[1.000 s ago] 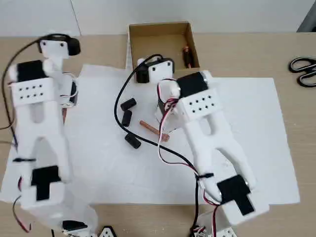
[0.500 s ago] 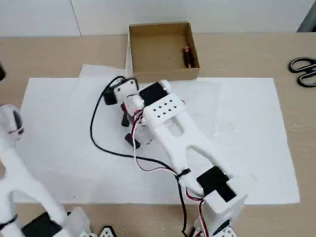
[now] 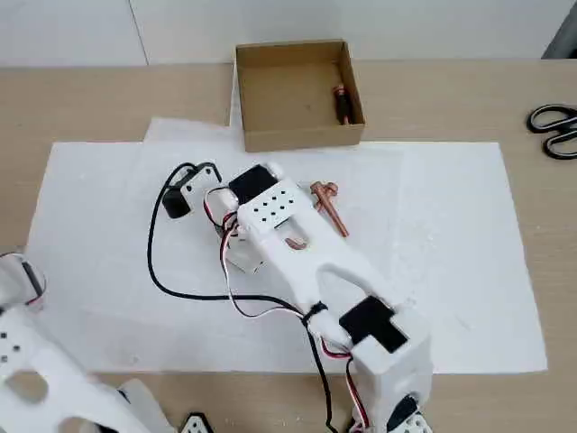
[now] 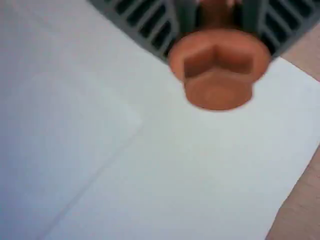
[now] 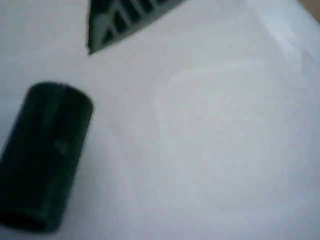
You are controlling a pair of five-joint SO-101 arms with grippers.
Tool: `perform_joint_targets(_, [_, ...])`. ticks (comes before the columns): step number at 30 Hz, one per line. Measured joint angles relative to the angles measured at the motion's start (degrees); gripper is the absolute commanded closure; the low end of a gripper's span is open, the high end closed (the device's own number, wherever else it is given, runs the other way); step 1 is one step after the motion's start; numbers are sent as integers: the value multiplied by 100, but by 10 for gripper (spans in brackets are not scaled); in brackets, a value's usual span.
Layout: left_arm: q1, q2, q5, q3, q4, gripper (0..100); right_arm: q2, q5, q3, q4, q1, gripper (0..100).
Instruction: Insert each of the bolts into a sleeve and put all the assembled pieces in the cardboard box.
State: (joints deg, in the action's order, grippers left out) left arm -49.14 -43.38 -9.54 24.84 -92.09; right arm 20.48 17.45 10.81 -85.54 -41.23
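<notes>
Left wrist view: bolt (image 4: 217, 70) in claw (image 4: 216, 12)

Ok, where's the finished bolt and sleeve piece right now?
In the high view, the assembled piece lies inside the cardboard box, along its right wall, beyond the white paper.
</notes>
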Motion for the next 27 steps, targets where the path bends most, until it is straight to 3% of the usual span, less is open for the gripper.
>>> perform_joint_targets(8, [0, -580, -9, 396, 9, 994, 527, 0, 387, 158, 0, 841])
perform_joint_targets(27, [0, -598, 0, 404, 9, 994, 1248, -264, 1969, -756, -255, 821])
